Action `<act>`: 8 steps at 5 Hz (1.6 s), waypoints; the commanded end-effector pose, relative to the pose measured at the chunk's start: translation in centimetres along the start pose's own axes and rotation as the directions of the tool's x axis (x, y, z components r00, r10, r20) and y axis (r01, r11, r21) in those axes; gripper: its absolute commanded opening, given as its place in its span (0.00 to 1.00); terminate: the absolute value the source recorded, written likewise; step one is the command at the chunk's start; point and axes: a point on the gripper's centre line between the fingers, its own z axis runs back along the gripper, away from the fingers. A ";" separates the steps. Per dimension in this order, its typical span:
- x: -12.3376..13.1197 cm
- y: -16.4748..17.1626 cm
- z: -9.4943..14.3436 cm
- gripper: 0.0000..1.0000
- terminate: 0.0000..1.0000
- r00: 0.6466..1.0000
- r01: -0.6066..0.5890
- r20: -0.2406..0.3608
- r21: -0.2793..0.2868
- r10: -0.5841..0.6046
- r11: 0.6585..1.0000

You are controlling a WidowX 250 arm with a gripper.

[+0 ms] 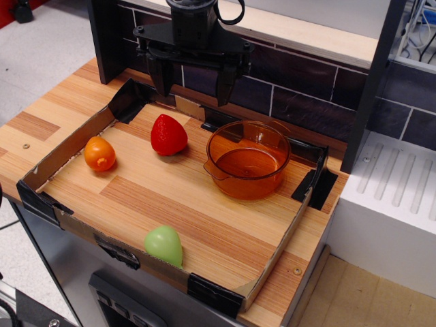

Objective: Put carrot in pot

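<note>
Carrot transfer has not started, in my judgement. I list items largest first. The tray (68, 153) carries everything. The pot (248, 161) sits empty, below and to the right of the gripper (194, 85). The strawberry toy (167, 135) lies just below the gripper. The carrot (99, 153) rests well left of it, untouched. I see the jaws spread, holding nothing. Approach, grasp, carry and release all remain.
</note>
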 end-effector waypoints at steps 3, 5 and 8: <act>-0.3 4.4 1.2 1.00 0.00 0.977 -0.209 0.031 -0.090 0.213 0.974; -2.0 8.6 -1.6 1.00 0.00 0.913 -0.405 0.028 -0.022 0.406 0.914; -3.2 10.1 -4.5 1.00 0.00 0.815 -0.578 -0.013 0.027 0.579 0.815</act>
